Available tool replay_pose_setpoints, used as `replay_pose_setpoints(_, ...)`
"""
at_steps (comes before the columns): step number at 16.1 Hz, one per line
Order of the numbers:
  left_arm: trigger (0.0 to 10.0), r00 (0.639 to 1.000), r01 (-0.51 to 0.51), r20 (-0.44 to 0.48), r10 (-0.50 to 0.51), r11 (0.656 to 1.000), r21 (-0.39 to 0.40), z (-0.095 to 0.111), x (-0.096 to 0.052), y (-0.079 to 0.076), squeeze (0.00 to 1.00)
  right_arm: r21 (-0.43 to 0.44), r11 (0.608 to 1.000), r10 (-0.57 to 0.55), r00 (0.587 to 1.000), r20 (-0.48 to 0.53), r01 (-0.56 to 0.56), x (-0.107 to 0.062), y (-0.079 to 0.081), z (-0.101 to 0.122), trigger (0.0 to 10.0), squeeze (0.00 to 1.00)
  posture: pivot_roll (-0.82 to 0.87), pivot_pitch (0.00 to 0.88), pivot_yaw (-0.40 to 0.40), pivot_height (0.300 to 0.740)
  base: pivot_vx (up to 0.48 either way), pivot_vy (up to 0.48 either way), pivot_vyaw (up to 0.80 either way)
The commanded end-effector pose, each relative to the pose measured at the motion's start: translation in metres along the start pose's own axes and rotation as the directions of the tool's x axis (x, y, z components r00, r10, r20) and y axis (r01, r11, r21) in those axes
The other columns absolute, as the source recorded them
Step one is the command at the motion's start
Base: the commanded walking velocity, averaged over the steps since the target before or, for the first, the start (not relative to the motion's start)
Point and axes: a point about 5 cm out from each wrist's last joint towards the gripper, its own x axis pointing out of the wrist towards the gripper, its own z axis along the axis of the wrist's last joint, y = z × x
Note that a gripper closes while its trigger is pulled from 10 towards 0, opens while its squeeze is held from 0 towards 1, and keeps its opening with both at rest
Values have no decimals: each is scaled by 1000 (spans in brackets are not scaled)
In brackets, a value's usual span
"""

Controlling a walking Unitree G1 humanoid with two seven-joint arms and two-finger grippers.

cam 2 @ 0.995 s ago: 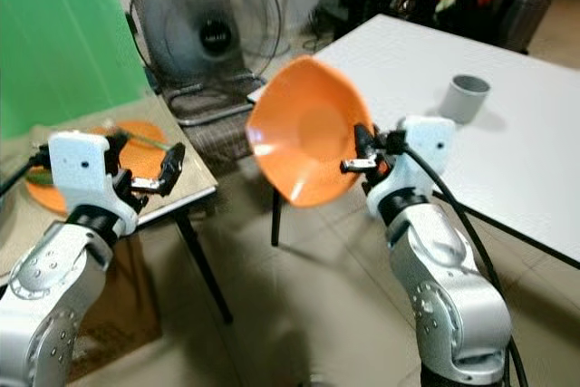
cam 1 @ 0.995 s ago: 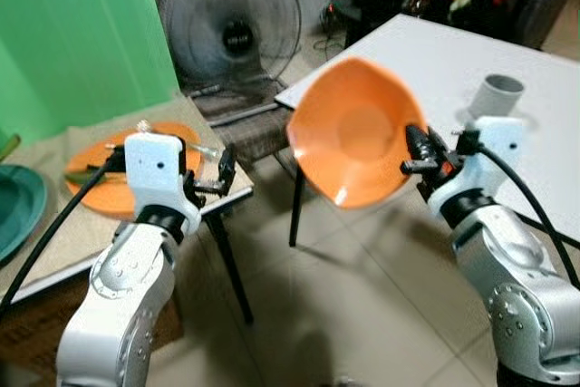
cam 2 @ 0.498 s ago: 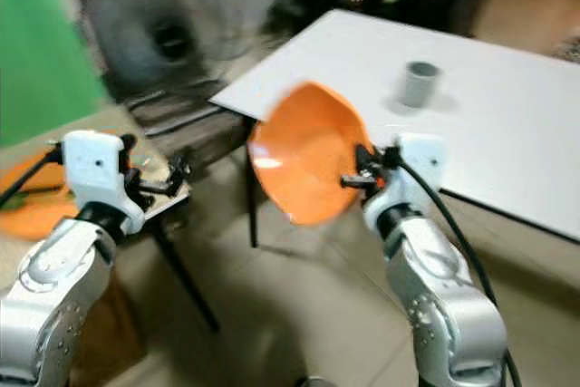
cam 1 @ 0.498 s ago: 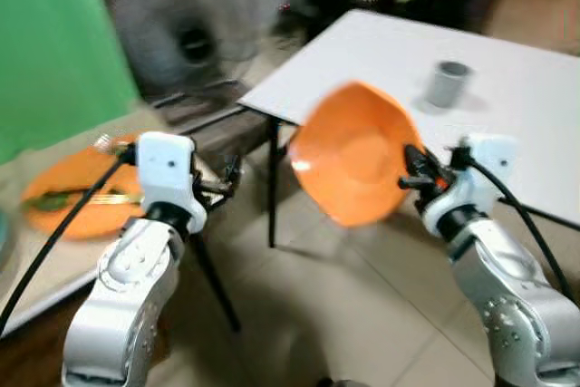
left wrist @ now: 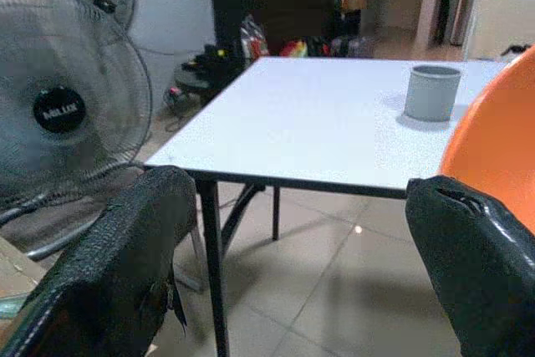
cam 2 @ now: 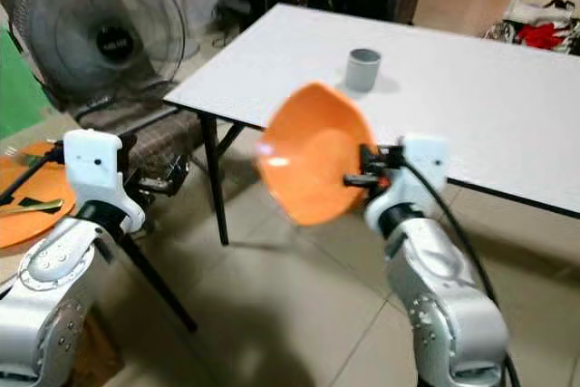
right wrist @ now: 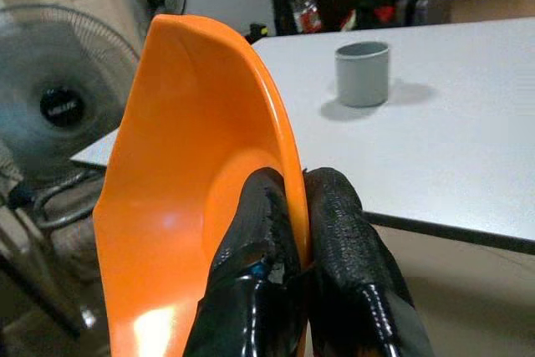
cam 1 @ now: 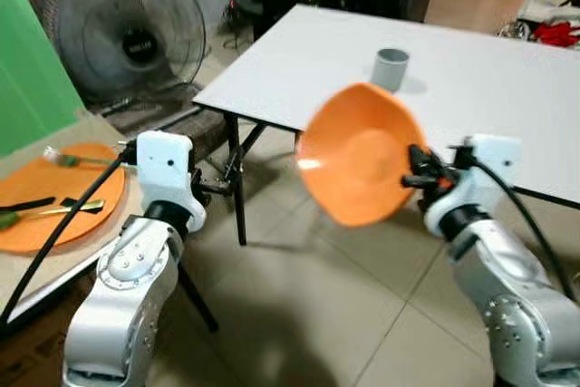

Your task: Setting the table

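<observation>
Orange bowl (cam 1: 356, 153), centre of the head view, carried on edge in mid-air above the tiled floor (cam 1: 299, 305), its hollow facing the camera. The right gripper (right wrist: 294, 206) pinches the bowl's rim, one finger inside the hollow and one outside, the fingers pressed narrow onto the thin wall. Behind the bowl, in the upper right of the frame, stands the white surface (cam 1: 489, 88), which carries a grey cup (cam 1: 391, 68). The left gripper (left wrist: 292, 265), centre left of the head view, is spread wide and holds nothing. At the left edge, an orange plate (cam 1: 54, 192) with cutlery rests on a second, cloth-covered surface (cam 1: 63, 260); a floor fan (cam 1: 122, 33) stands at upper left. Progress, as judged: bowl in transit and not yet placed; plate and cutlery apparently remain to be transferred.
</observation>
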Motion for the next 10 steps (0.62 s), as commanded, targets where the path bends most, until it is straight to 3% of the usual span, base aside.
replay_pose_setpoints(1,10000,1000,-13,4,13,1000,4,1,-2,4,0,0,999,42,998,39,-42,0,9,9,10000,0,-68,0,18,740,0,0,0)
replay_pose_setpoints(4,10000,999,25,20,-25,1000,-17,1,-3,2,0,-3,999,43,999,28,-43,2,8,8,10000,0,-70,0,17,740,0,0,0)
replay_pose_setpoints(7,10000,999,30,23,-29,999,-17,1,-2,1,0,-1,999,38,999,27,-38,4,7,8,10000,0,-72,0,16,740,0,0,-729)
replay_pose_setpoints(10,10000,999,46,26,-46,999,-20,1,-1,1,0,19,1000,23,999,33,-24,6,6,10,10000,0,-75,0,19,740,256,0,-800)
